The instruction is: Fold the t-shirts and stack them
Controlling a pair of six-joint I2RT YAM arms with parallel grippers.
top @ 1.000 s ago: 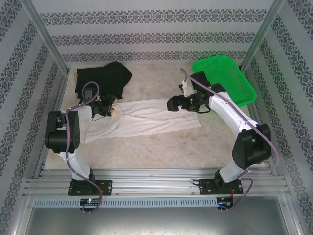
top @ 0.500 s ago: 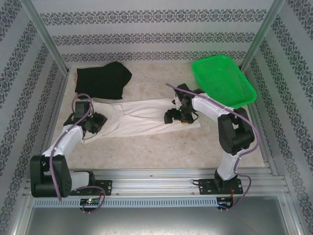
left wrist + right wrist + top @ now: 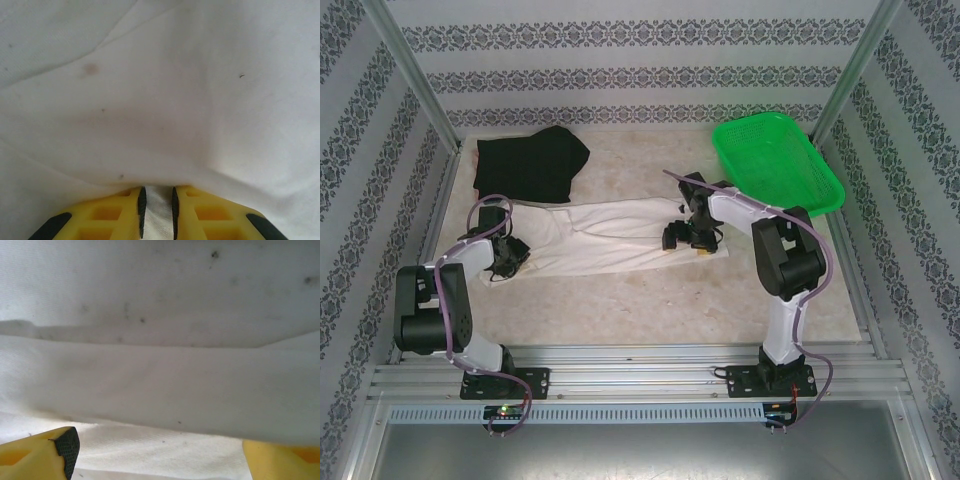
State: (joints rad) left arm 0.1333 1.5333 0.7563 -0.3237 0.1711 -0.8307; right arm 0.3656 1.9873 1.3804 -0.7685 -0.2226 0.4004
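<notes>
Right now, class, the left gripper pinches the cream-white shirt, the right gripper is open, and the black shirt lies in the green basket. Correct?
No: the top external view shows the black shirt on the table at its far left, apart from the green basket at far right. The rest stands.

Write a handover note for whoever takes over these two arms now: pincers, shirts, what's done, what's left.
Left pincer: shut on a fold of the white t-shirt, at its left end.
Right pincer: open, straddling cloth at the right end, not gripping.
The shirt lies as a long band across the table; the black t-shirt sits apart, far left.
Done: nothing stacked yet.
Left: finish folding the white, deal with the black, stack both.
</notes>
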